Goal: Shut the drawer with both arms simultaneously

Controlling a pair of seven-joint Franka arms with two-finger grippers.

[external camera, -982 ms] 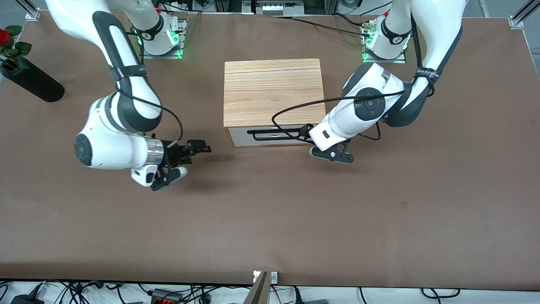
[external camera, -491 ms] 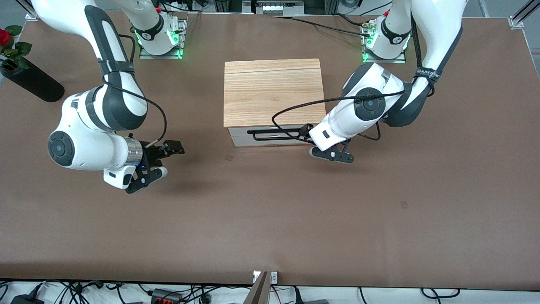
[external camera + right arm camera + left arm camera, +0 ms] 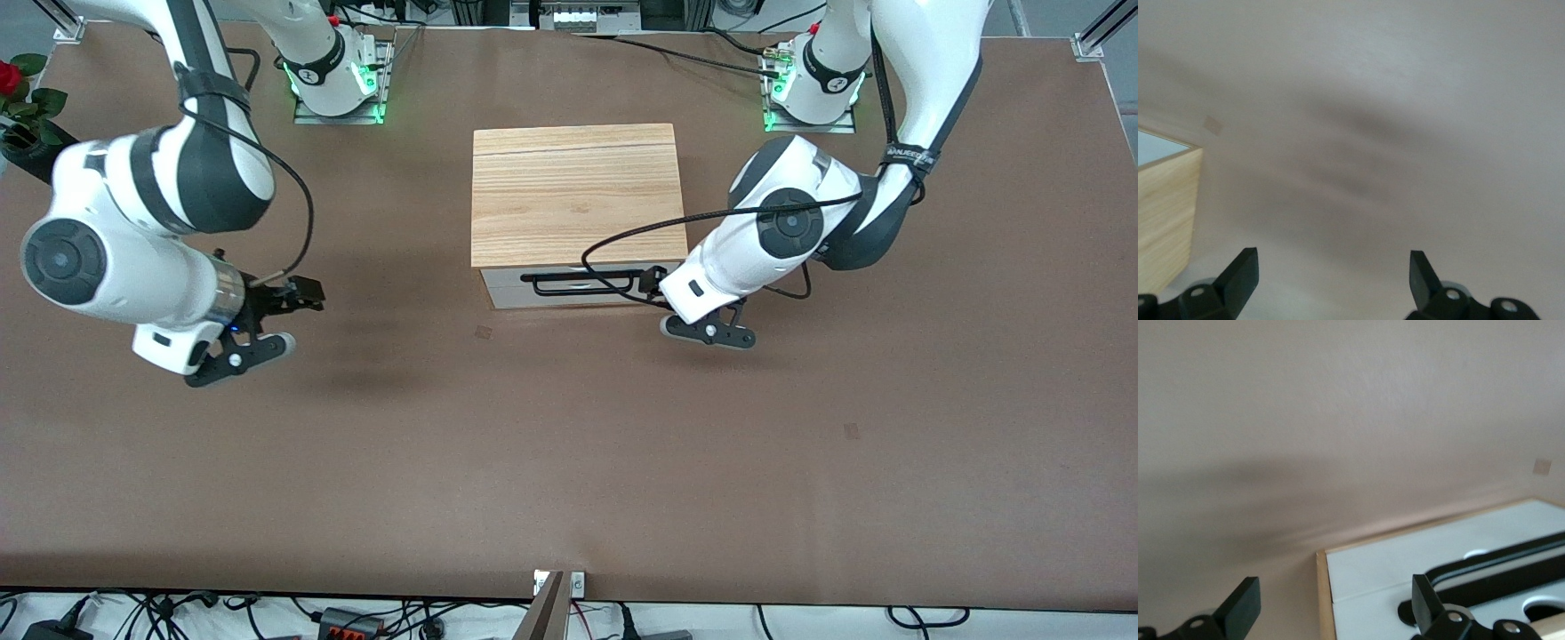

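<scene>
The drawer (image 3: 569,292) has a white front panel and a long black bar handle (image 3: 578,283). It sits almost flush under the front edge of the light-wood box (image 3: 578,191). My left gripper (image 3: 656,286) is open at the drawer front's end toward the left arm. In the left wrist view (image 3: 1335,610) one finger (image 3: 1426,603) lies over the white panel (image 3: 1405,567) by the handle (image 3: 1498,570), and the other is off the box's wooden edge. My right gripper (image 3: 298,298) is open and empty over bare table toward the right arm's end, well away from the box. It also shows in the right wrist view (image 3: 1331,277).
A black vase with a red rose (image 3: 11,78) stands at the table's corner by the right arm, partly hidden by that arm. Small marks (image 3: 483,332) (image 3: 851,431) lie on the brown table. A corner of the box (image 3: 1165,207) shows in the right wrist view.
My right arm has swung away from the box toward its own end of the table. My left gripper has shifted slightly along the drawer front. The drawer has not visibly moved.
</scene>
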